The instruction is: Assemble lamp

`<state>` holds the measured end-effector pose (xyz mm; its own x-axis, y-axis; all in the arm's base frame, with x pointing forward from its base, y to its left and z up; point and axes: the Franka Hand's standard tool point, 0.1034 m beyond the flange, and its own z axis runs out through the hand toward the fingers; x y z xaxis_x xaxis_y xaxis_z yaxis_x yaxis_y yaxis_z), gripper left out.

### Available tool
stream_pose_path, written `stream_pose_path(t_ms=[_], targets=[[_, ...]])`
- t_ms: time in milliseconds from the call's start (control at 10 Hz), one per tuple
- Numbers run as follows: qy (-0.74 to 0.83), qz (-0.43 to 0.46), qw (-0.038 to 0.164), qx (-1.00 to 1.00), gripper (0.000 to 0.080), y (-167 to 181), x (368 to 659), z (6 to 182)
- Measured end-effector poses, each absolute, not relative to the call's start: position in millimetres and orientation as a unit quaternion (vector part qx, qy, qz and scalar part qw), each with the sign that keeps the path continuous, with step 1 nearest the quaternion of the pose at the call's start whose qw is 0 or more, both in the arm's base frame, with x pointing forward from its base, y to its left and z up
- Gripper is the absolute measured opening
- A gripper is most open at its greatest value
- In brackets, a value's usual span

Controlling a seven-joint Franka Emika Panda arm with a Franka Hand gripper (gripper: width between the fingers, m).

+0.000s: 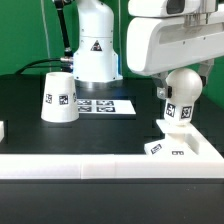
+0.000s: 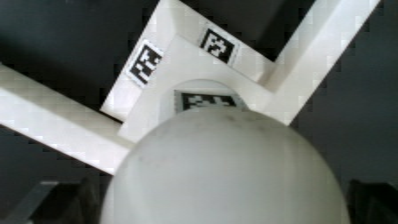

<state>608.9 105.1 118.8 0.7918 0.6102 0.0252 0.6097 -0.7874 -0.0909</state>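
Bulb [image 2: 210, 165] fills wrist view, standing upright on square base [image 1: 180, 148] at exterior view's right. Hand sits directly above it, jaws wide open, holding nothing; long axis vertical. Shade [image 1: 58, 97] rests on tabletop [image 1: 110, 130], well apart toward exterior view's left.

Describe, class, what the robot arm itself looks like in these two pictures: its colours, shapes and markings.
In the exterior view the arm is glossy white with rounded, bulbous casings and dark bands at its joints. Its base carries a black triangular warning mark. A large boxy white housing fills the upper right. The tool's fingertips are not clearly visible in either view.
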Motion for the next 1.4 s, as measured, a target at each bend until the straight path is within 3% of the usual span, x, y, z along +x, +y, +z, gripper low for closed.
stream_pose_path(t_ms=[600, 1300, 1400], targets=[[-0.595, 0.001, 0.011, -0.804, 0.0698, 109.0, 610.9, 117.0], [-0.719, 0.011, 0.001, -0.695, 0.0698, 104.7, 610.7, 112.5], [-0.719, 0.011, 0.001, -0.695, 0.0576, 104.3, 610.7, 112.5]])
